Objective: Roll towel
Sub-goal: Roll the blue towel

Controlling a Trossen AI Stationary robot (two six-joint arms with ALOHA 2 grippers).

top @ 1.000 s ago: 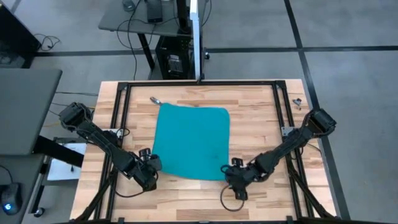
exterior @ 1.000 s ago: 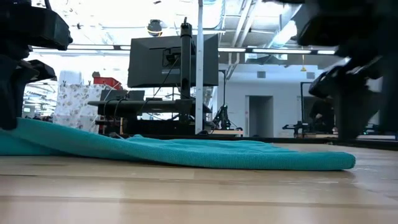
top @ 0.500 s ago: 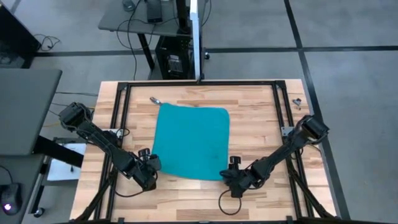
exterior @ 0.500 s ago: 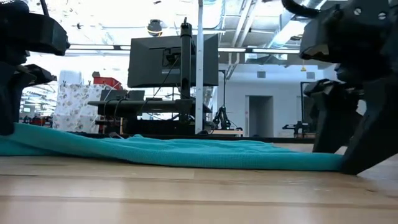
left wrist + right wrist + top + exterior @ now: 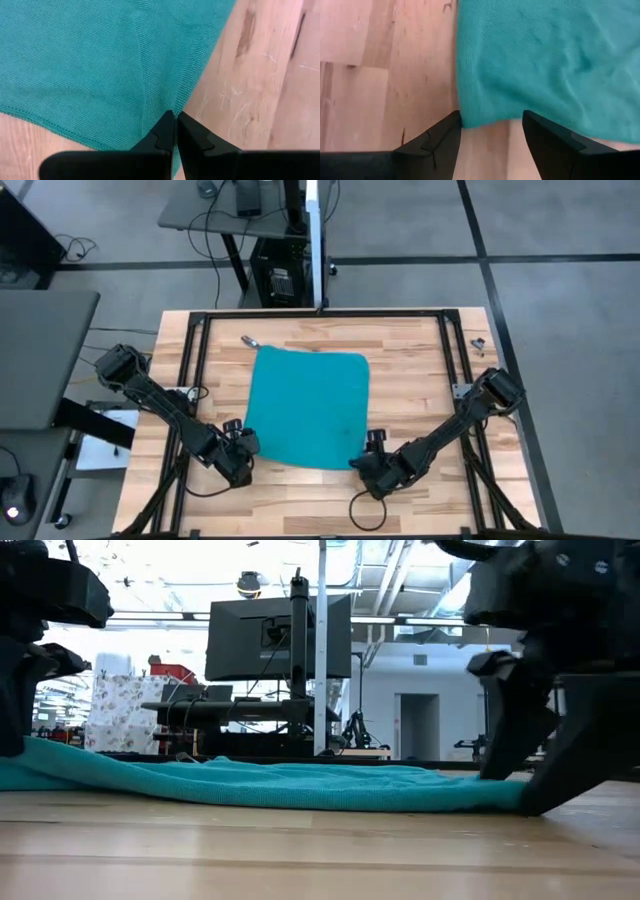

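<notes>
The teal towel lies spread flat on the wooden table. My left gripper is shut on its near left corner, which stands a little off the wood in the low view. My right gripper is open at the near right corner, pointing steeply down. One finger stands on the bare wood side and the other by the towel's near edge. In the low view my right gripper reaches down to the towel's right end. My left gripper pinches the towel's near left corner between its two shut fingers, slanting down from above. A crease runs away from the fingertips into the cloth. The corner is raised slightly while the remaining cloth lies on the table. Whether my right gripper touches the towel, I cannot tell.
A black metal frame runs round the tabletop. Small metal bits lie at the far left and far right. Bare wood shows between the towel and the near edge.
My right gripper has sunk toward the table and shifted left onto the towel's near right corner, rolling and tipping steeper as it went. The towel and my left gripper have kept still.
</notes>
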